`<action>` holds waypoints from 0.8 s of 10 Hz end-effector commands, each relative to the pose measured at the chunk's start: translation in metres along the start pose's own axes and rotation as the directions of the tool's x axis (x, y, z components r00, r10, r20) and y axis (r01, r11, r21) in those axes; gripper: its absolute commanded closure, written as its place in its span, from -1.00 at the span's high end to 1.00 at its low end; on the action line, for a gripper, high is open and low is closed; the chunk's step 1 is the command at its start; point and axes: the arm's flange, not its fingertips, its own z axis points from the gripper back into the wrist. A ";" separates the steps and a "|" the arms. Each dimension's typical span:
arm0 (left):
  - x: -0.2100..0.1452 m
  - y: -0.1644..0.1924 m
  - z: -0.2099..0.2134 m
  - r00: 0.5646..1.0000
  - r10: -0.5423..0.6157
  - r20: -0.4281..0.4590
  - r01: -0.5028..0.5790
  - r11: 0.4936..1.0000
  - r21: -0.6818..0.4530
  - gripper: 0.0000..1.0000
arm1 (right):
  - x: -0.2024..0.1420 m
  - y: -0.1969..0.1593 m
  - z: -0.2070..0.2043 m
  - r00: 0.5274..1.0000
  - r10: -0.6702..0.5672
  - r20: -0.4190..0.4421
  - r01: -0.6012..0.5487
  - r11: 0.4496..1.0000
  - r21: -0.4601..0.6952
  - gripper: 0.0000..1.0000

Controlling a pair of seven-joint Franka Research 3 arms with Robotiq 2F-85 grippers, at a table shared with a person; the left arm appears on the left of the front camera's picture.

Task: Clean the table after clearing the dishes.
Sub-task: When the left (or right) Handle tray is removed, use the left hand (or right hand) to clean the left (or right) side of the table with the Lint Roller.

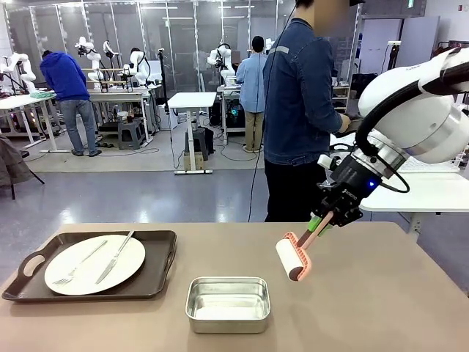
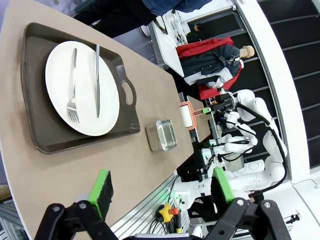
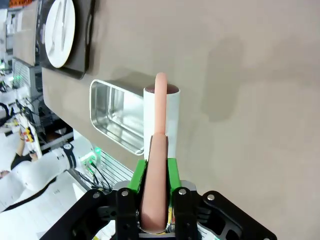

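A white plate (image 1: pixel 95 264) with a fork (image 1: pixel 79 265) and a knife (image 1: pixel 116 257) lies on a dark brown tray (image 1: pixel 157 282) at the left of the beige table (image 1: pixel 381 308). My right gripper (image 1: pixel 327 218) is shut on the pink handle of a lint roller (image 1: pixel 293 258), whose white roll hangs low over the table's middle right; contact with the top cannot be told. In the right wrist view the green pads (image 3: pixel 172 172) of this gripper (image 3: pixel 156 172) clamp the roller (image 3: pixel 161 117). My left gripper (image 2: pixel 161 189) stands open, holding nothing, high off the table's near edge, facing the plate (image 2: pixel 82 87).
A small shiny steel pan (image 1: pixel 228 303) sits at the table's front middle, just left of the roller. A person in a denim jacket (image 1: pixel 297 110) stands at the far side, turned toward a white side table (image 1: pixel 425 194). The table's right half is bare.
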 end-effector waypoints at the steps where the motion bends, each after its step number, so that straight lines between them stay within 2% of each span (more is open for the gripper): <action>1: -0.003 -0.001 0.003 1.000 -0.012 0.005 0.012 1.000 -0.006 1.00 | 0.013 -0.031 -0.001 0.997 -0.050 0.060 0.042 0.992 0.117 -0.56; 5: -0.003 -0.001 0.003 1.000 -0.012 0.005 0.012 1.000 -0.006 1.00 | 0.043 -0.072 -0.036 0.991 -0.126 0.055 0.108 0.960 0.257 -0.56; 8: -0.003 -0.001 0.003 1.000 -0.012 0.005 0.012 1.000 -0.006 1.00 | 0.050 -0.089 -0.063 0.990 -0.092 0.110 0.061 0.964 0.257 -0.56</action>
